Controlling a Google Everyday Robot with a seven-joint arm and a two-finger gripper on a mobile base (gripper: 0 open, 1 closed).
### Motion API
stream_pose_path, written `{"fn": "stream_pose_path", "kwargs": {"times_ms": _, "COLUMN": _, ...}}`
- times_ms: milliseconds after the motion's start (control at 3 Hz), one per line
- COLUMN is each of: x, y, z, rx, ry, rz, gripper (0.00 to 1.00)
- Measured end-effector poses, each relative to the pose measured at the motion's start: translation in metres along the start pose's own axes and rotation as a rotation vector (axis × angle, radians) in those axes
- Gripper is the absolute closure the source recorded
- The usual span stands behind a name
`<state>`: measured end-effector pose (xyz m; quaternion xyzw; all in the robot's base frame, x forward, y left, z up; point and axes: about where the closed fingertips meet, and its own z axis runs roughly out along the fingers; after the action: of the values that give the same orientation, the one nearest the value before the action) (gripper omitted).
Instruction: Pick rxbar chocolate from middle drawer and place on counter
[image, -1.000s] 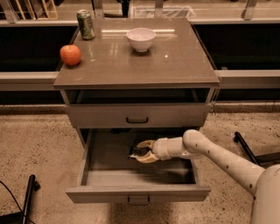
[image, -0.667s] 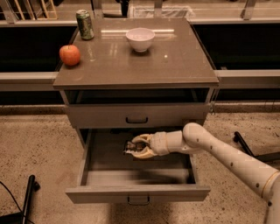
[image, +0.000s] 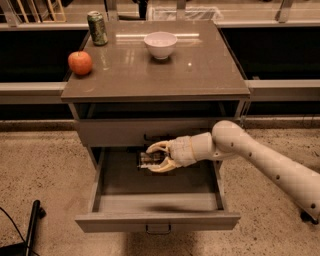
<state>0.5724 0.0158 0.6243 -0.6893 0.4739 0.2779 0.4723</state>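
end effector (image: 156, 157) gripping rxbar chocolate (image: 147, 160); risen higher above middle drawer (image: 157, 221)

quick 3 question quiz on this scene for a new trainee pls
1. True or false: the end effector is over the open drawer, closed on the snack bar.
2. Which thing lies nearest the front edge of the counter? A) can B) bowl C) apple
3. How many things stand on the counter?

Key: 1 true; 2 C; 3 three (apple, can, bowl).
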Motion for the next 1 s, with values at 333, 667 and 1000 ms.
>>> {"fn": "stream_pose_path", "kwargs": {"times_ms": 333, "x": -0.032, "y": -0.025, "z": -0.043, "rx": 0.022, "ry": 0.036, "rz": -0.013, "gripper": 1.0}}
{"fn": "stream_pose_path", "kwargs": {"times_ms": 667, "x": -0.066, "y": -0.043, "z": -0.101, "rx": 0.139, "ry": 0.07, "rz": -0.049, "gripper": 1.0}}
{"fn": "stream_pose_path", "kwargs": {"times_ms": 1000, "x": -0.071, "y": -0.051, "z": -0.1, "rx": 0.138, "ry": 0.061, "rz": -0.048, "gripper": 1.0}}
